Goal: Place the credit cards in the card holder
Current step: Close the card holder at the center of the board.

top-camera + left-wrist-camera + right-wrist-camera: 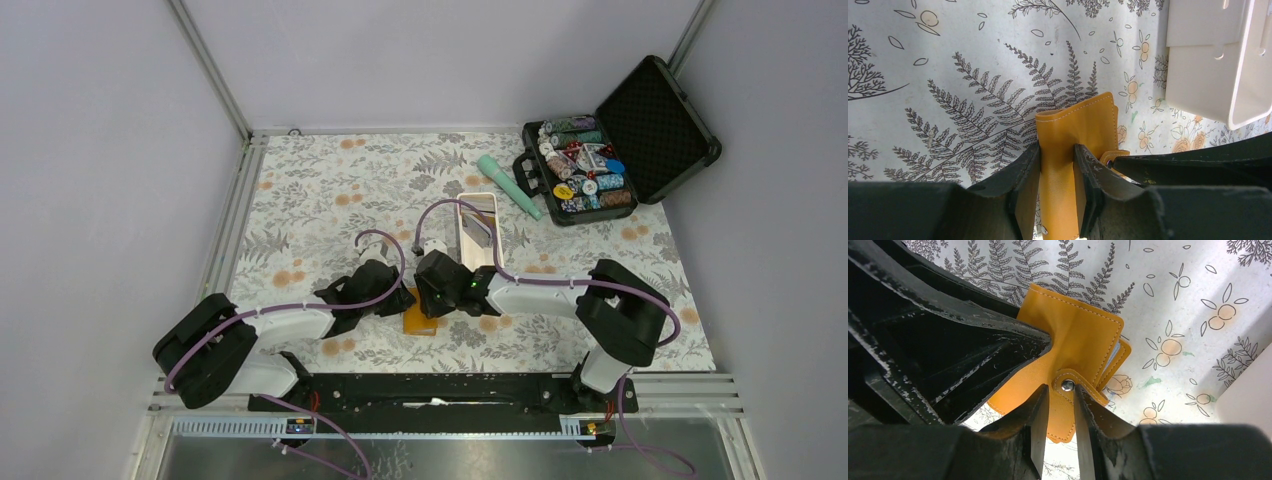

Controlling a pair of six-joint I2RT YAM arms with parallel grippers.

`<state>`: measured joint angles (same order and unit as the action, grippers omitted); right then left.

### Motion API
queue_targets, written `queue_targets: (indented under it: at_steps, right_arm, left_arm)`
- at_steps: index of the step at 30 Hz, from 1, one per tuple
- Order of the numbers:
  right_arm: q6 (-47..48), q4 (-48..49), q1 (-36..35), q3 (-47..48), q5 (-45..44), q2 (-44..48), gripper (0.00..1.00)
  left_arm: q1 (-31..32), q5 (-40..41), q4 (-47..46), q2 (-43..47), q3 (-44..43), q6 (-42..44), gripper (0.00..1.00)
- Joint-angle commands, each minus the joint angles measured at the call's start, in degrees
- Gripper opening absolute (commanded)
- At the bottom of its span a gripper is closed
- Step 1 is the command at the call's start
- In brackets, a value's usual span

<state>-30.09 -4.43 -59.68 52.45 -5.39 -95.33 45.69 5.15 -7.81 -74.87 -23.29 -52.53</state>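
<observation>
The card holder [420,318] is an orange leather-like booklet held by my left arm near the table's front middle. My left gripper [1057,147] is shut on its cover [1078,125], which runs up between the two black fingers. My right gripper [1062,390] is still part open at the snap tab; the metal snap [1067,385] sits right at its fingertips. The holder's covers [1073,335] gape slightly, with a pale sliver between them at the right edge. In the top view the left gripper [392,296] and right gripper [432,296] meet over the holder. No credit cards can be made out.
A long white tray [478,230] lies just beyond the grippers and shows at the upper right of the left wrist view [1218,60]. A teal tube [508,185] and an open black case of poker chips [590,170] sit at the back right.
</observation>
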Motion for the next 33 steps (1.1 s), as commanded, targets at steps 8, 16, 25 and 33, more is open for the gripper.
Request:
queue_targets:
  at_steps: [8,16,25,33]
  right_arm:
    - [-0.41,2.12,0.35,2.26,-0.19,-1.20,0.31]
    - [-0.12,2.36,0.35,2.75,0.45,-2.19,0.29]
    - [0.04,2.21,0.35,2.86,-0.25,-2.82,0.26]
    - [0.45,1.57,0.35,3.44,-0.52,-4.10,0.21]
  left_arm:
    - [0.45,-0.62,6.77,-1.77,1.40,0.79,0.30]
    - [0.41,-0.93,6.41,-2.29,1.32,0.68,0.30]
    - [0.54,-1.10,6.41,-2.39,1.40,0.53,0.30]
    - [0.54,-1.19,6.41,-2.38,1.40,0.50,0.30]
